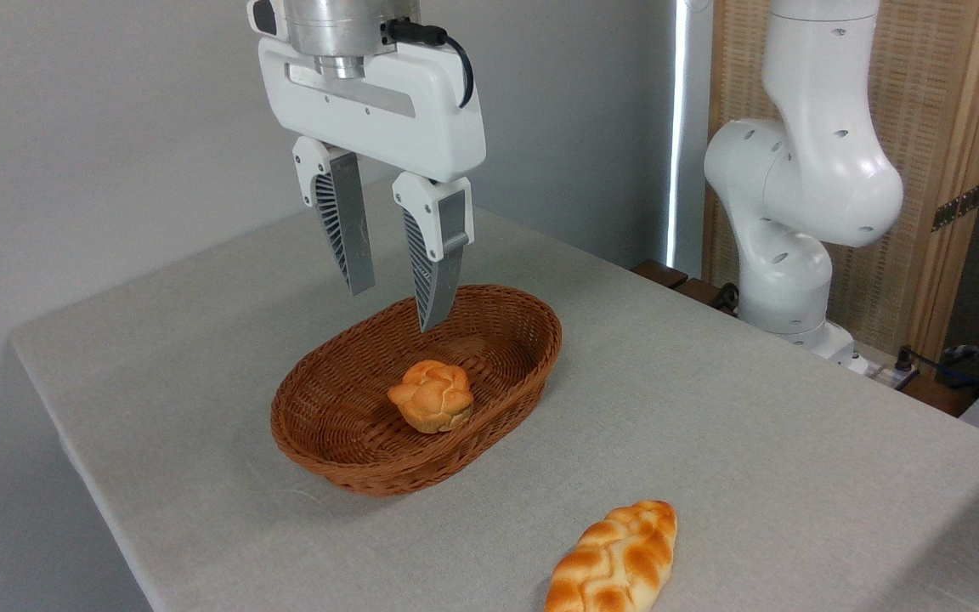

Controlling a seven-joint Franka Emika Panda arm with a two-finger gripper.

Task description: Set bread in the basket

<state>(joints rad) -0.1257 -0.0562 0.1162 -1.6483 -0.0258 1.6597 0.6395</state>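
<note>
Since the table (753, 442) carries only three loose things, progress reads quickly: the arm (804, 170) stands at the back right, its base at the table's far edge, and the gripper (394, 308) hangs above the basket (532, 340), tips pointing down over the far half. Fingers (345, 225) are spread apart with nothing between them, clear of the basket rim and well above the bun. The basket sits mid-table, upright, and the bun (431, 395) lies inside on the woven floor, roughly in the middle, resting upright and apart from the gripper. A loaf (617, 561) lies on the cloth in front, well outside the basket, untouched. Judged from this, the placing looks done: bun in, gripper empty. What seems left is only pulling the arm up and away; the loaf appears not to be part of the job.
</note>
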